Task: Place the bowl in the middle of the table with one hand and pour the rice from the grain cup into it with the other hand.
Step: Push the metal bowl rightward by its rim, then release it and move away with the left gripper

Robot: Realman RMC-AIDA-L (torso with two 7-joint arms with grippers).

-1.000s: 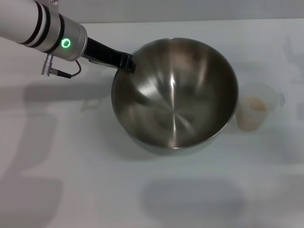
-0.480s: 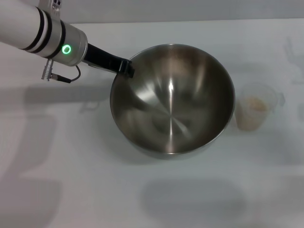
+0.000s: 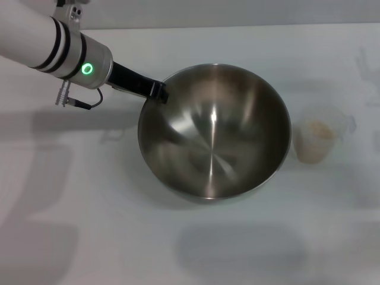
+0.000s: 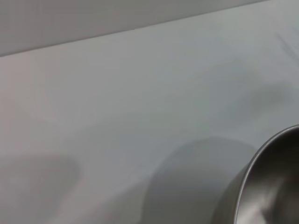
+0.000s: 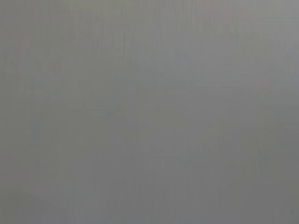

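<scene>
**Bowl at left gripper, mid-table**

Bowl (image 3: 215, 132): steel, tilted, over the middle of the table (image 3: 89, 225). Left gripper (image 3: 159, 91): black fingers clamped on the bowl's far-left rim. Grain cup (image 3: 317, 140): upright just right of the bowl, apart from it, holding rice (image 3: 319, 129). Right gripper: not in view.

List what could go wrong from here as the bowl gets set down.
1. The left gripper holds the large round stainless-steel bowl by one spot on its rim; the smooth steel could slip or tip on release.
2. The small translucent frosted-plastic grain cup, holding pale rice, stands close beside the bowl on the white table; a sideways drift could knock it over.
3. The right gripper is not in view.
</scene>
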